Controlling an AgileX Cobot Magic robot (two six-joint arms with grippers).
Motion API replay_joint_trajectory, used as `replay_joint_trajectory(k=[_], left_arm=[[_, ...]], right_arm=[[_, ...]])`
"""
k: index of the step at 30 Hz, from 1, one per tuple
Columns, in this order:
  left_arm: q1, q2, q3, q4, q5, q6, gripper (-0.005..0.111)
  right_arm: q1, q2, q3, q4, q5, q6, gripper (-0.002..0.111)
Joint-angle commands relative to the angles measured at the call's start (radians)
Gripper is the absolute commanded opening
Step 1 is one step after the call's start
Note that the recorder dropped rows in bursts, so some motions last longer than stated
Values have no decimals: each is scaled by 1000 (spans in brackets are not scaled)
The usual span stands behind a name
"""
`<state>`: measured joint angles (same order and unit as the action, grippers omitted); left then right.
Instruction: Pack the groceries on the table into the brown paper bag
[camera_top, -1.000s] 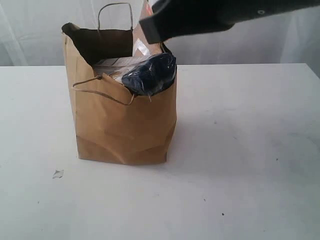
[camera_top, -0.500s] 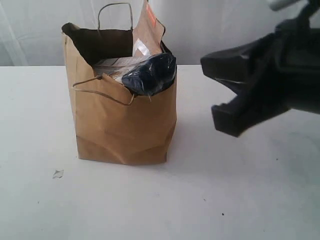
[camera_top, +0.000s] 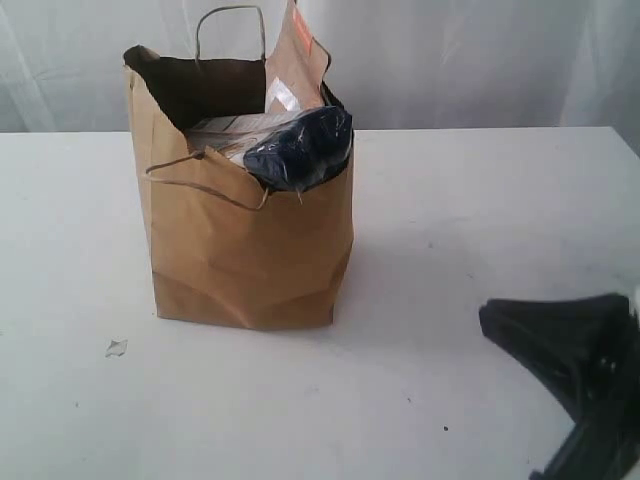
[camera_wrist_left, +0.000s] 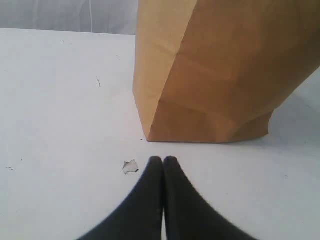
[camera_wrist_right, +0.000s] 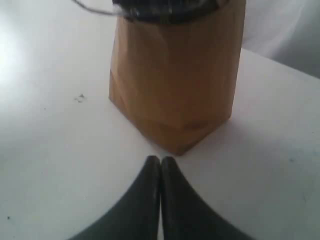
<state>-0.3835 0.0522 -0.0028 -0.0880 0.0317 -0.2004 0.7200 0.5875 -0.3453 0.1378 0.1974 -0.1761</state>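
The brown paper bag (camera_top: 245, 240) stands upright on the white table (camera_top: 480, 220), left of centre. Groceries fill it to the torn rim: a brown pouch (camera_top: 297, 55) sticks up at the back, a dark blue plastic-wrapped pack (camera_top: 300, 148) bulges over the front corner, and something white (camera_top: 225, 130) lies beside it. My right gripper (camera_top: 490, 320) is low at the front right, shut and empty, well clear of the bag; its wrist view shows the tips (camera_wrist_right: 160, 160) pressed together facing the bag (camera_wrist_right: 175, 85). My left gripper (camera_wrist_left: 163, 160) is shut and empty well above the table, outside the exterior view.
A small white crumb (camera_top: 116, 348) lies on the table left of the bag's front, close to the left gripper's tips in the left wrist view, crumb (camera_wrist_left: 130, 167). White curtains hang behind the table.
The right arm has swung from above the bag's mouth down and to the right, ending low at the front right of the table. The bag and its contents have not moved.
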Motion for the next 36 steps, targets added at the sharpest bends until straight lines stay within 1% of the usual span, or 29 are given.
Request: replay_joint_trajectory(k=[1, 3, 8, 14, 18, 22, 26, 30, 36], left_arm=[[0, -5, 3, -7, -3, -1, 0], [0, -5, 3, -7, -3, -1, 0], [0, -5, 3, -7, -3, -1, 0], [0, -5, 3, -7, -3, -1, 0], [0, -5, 3, -7, -3, -1, 0], [0, -5, 3, -7, -3, -1, 0], [0, -5, 3, -7, -3, -1, 0], [0, -5, 3, -7, -3, -1, 0], [0, -5, 3, -7, -3, -1, 0]], right_arm=[[-3, -56, 170, -3, -263, 1, 0], [-3, -79, 238, -3, -341, 1, 0], [-3, -112, 320, -3, -354, 1, 0], [-3, -219, 334, -31, -288, 1, 0], [-16, -325, 334, -56, -155, 1, 0], [-55, -431, 336, -88, -44, 1, 0], [-116, -511, 336, -146, -32, 1, 0], [-184, -578, 336, -148, -16, 1, 0], [-278, -587, 336, -148, 59, 1, 0]])
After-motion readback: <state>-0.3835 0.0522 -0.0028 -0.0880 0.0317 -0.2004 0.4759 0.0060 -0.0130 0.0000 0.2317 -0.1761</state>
